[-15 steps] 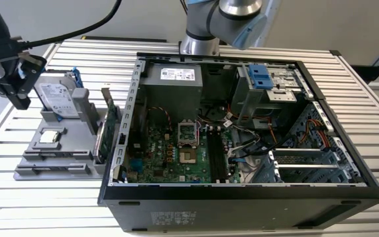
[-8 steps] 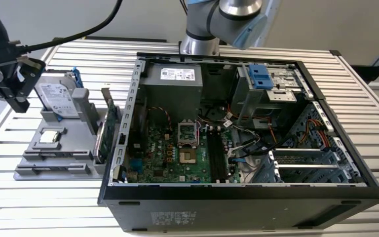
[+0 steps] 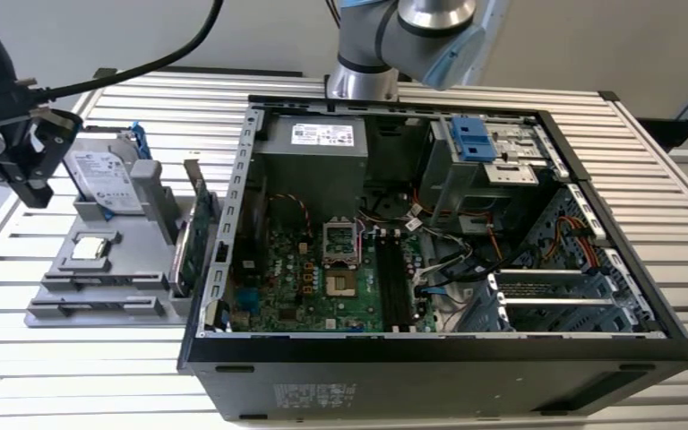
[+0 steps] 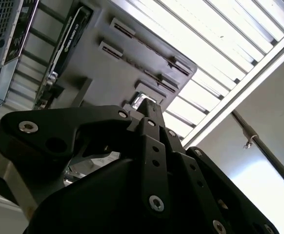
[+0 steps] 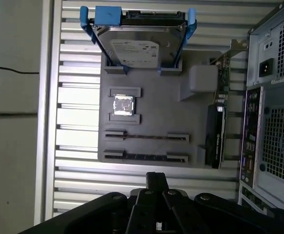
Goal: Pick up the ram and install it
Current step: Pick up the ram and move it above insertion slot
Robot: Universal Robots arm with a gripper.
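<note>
High over the slatted table (image 3: 93, 376), on the exterior view's left, the gripper (image 3: 31, 170) hangs pointing down. Its jaws are together with nothing between them, well apart from everything below. Beneath it sits a grey tray (image 5: 152, 92). What I take for the ram (image 5: 147, 137) stands on edge in a pair of holders just beside the square chip (image 5: 122, 105), toward the tray's end opposite the hard drive (image 5: 137, 46). A second such row lies closer to that end, and I cannot tell for sure which holds the stick. It should be light, stiff, thin and easily cracked, so best pinched across its flat faces at mid-length. Farther off, the arm (image 3: 422, 36) rises behind the open computer case (image 3: 440, 385).
</note>
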